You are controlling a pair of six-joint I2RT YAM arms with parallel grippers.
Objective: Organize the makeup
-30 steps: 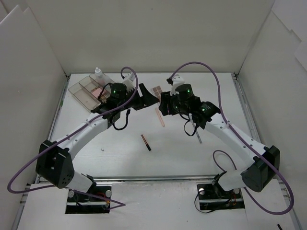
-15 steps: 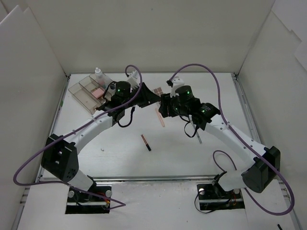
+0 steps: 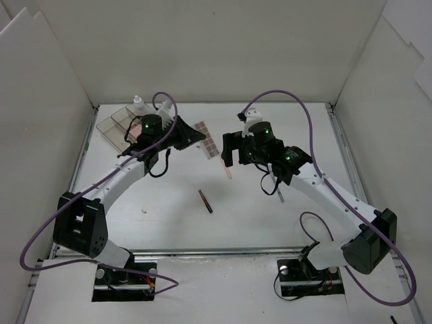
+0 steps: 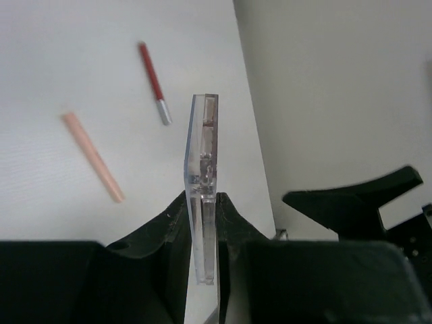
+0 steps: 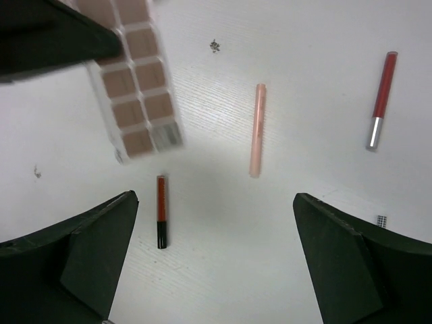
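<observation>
Your left tool [image 4: 202, 206] is clamped on the eyeshadow palette [image 4: 203, 148], edge-on.
Your right tool [image 5: 214, 202] gapes wide, empty; just ahead of it a short red pencil [image 5: 161, 209] lies on the worktop [image 5: 317, 169], a pink pencil [image 5: 256, 129] farther on.

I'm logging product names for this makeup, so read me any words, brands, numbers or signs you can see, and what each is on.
No text can be read anywhere. The eyeshadow palette held in the left gripper shows only colour pans; the pink pencil, the red pencil with a silver end and the red-and-black pencil carry no legible print.
</observation>
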